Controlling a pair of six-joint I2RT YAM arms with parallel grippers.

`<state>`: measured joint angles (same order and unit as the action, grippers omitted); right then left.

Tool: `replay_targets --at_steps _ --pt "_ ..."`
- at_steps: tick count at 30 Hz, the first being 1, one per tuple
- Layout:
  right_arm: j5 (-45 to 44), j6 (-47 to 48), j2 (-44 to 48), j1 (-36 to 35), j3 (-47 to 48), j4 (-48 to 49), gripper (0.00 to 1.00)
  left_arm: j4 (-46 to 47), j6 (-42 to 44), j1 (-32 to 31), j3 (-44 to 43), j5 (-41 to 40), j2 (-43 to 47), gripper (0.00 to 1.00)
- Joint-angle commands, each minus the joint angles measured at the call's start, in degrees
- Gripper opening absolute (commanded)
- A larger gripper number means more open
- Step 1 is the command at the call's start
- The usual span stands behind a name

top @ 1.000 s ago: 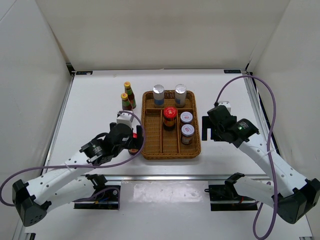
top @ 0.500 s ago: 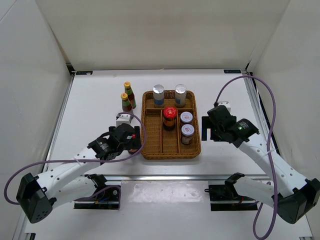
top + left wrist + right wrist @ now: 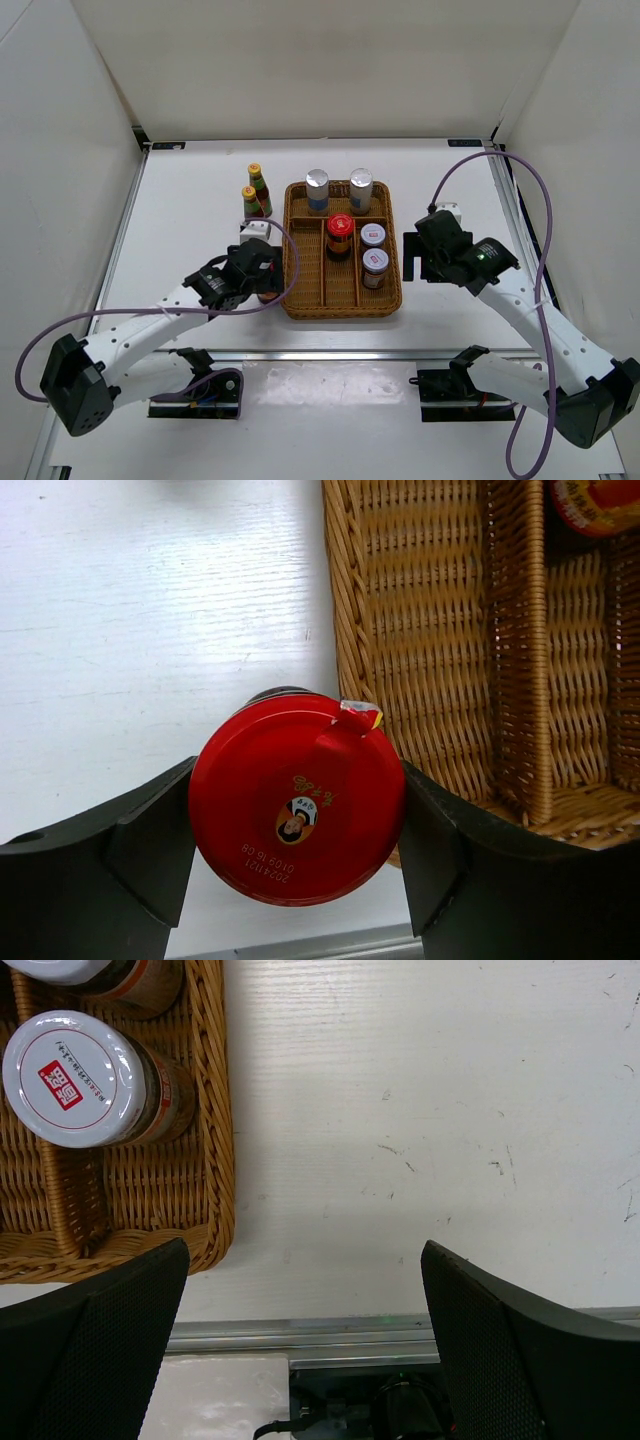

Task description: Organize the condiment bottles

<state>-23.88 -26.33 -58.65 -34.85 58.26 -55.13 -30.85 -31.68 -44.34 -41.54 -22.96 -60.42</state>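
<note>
Left gripper (image 3: 297,850) clamped on a red-lidded jar (image 3: 295,790) beside the tray (image 3: 343,312); right gripper (image 3: 305,1350) wide open, holding nothing.
Both left fingers (image 3: 150,855) press the jar's sides; it stands upright on the table (image 3: 190,230), just left of the tray's near corner. The right gripper hovers just right of the tray. In the tray: two silver-capped bottles (image 3: 317,188) in the back compartment, a second red-lidded jar (image 3: 339,236) in the middle, two white-lidded jars (image 3: 373,236) on the right. Two yellow-capped bottles (image 3: 258,187) stand on the table left of the tray.
</note>
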Motion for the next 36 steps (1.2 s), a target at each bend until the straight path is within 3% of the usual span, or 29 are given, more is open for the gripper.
replay_targets --at_steps 1,8,15,19,30,34,36 --pt "-0.3 0.7 1.1 0.1 -0.1 1.5 1.00 1.9 0.3 -1.0 -5.2 1.1 4.9 0.26" --pt "-0.3 0.7 1.1 0.1 -0.1 1.5 1.00 -2.2 2.2 -7.9 -17.6 -8.7 5.8 0.15" --pt "-0.3 0.7 1.1 0.1 -0.1 1.5 1.00 0.8 3.3 -14.0 -28.5 -8.4 -6.7 0.14" --pt "-0.3 0.7 1.1 0.1 -0.1 1.5 1.00 10.1 4.5 -15.3 -28.5 -4.9 -14.2 0.14" --pt "-0.8 0.7 1.1 0.1 -0.1 1.5 1.00 17.0 3.9 -16.4 -26.9 -3.1 -25.3 0.15" --pt "-0.8 0.7 1.1 0.1 -0.1 1.5 1.00 17.1 3.9 -16.4 -26.4 -3.1 -27.2 0.28" --pt "-0.8 0.7 1.1 0.1 -0.1 1.5 1.00 17.1 3.9 -16.4 -26.4 -3.7 -28.5 0.59"
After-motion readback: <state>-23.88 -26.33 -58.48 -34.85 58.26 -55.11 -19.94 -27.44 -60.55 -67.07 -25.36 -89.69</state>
